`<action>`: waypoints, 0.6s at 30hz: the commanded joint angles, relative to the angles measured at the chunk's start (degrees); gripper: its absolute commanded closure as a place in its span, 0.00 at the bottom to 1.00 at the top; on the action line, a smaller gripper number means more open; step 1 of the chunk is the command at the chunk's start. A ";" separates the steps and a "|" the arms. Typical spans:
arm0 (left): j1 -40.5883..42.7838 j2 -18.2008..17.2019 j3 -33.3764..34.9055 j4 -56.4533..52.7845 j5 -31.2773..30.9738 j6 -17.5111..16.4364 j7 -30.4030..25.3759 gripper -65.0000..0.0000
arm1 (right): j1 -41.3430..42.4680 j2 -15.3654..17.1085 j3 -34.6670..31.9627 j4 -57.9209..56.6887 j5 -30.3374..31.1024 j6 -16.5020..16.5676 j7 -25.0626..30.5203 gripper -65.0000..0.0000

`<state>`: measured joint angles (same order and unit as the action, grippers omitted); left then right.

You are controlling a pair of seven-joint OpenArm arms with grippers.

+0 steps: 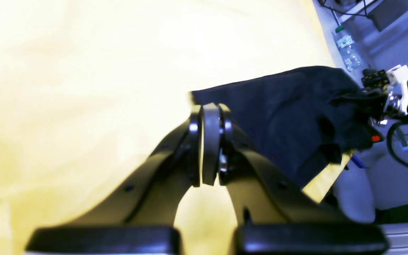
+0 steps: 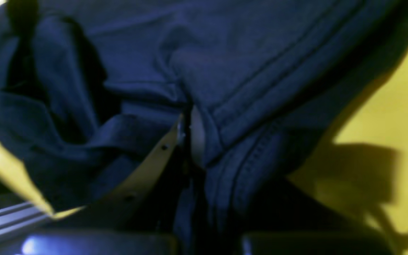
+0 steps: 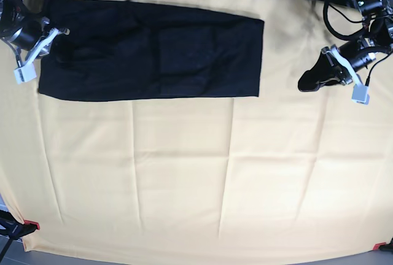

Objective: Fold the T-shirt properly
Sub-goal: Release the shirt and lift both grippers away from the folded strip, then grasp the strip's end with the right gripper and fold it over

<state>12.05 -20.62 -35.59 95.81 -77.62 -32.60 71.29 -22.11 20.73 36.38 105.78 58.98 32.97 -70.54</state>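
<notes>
The T-shirt (image 3: 153,53) is lying as a long folded band at the far edge of the table (image 3: 184,179). The right hand (image 2: 190,136) is pinching the shirt's end hem; the left hand (image 1: 209,141), closed and empty, is waiting well beside the shirt's other end. Lifting that end needs a slow, level carry toward the other end, I think.

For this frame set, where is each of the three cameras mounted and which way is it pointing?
Left wrist: rides the left arm, looks past its shut left pincer across the yellow tablecloth toward the black T-shirt.
Right wrist: rides the right arm, pressed close on the T-shirt; the right pincer is shut on a hemmed edge.
Base: overhead, facing down on the tablecloth; the left pincer hangs apart from the shirt, the right pincer is at its end.
Shared: all three show the T-shirt and tablecloth.
</notes>
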 commanded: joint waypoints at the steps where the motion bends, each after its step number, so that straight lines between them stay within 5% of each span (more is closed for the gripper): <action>1: -0.28 -0.98 -0.33 0.85 -1.55 -0.44 -0.70 0.95 | 0.85 1.73 1.16 1.40 -1.11 -0.61 1.53 1.00; 7: -0.17 -0.94 -0.33 0.85 -1.55 -0.44 -0.52 0.95 | 1.33 6.38 1.66 1.88 -7.96 -6.58 3.45 1.00; 11: -0.15 -0.96 -0.33 0.83 -1.53 -0.44 -0.52 0.95 | 1.31 6.88 1.66 4.02 0.17 -6.67 2.16 1.00; 18: -0.15 -0.94 -0.33 0.83 -1.51 -0.44 -0.50 0.95 | 1.31 4.22 1.64 12.24 16.96 -0.61 -2.21 1.00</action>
<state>12.23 -20.67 -35.59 95.79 -77.60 -32.60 71.64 -21.12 24.03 37.52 117.08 74.17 32.16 -74.08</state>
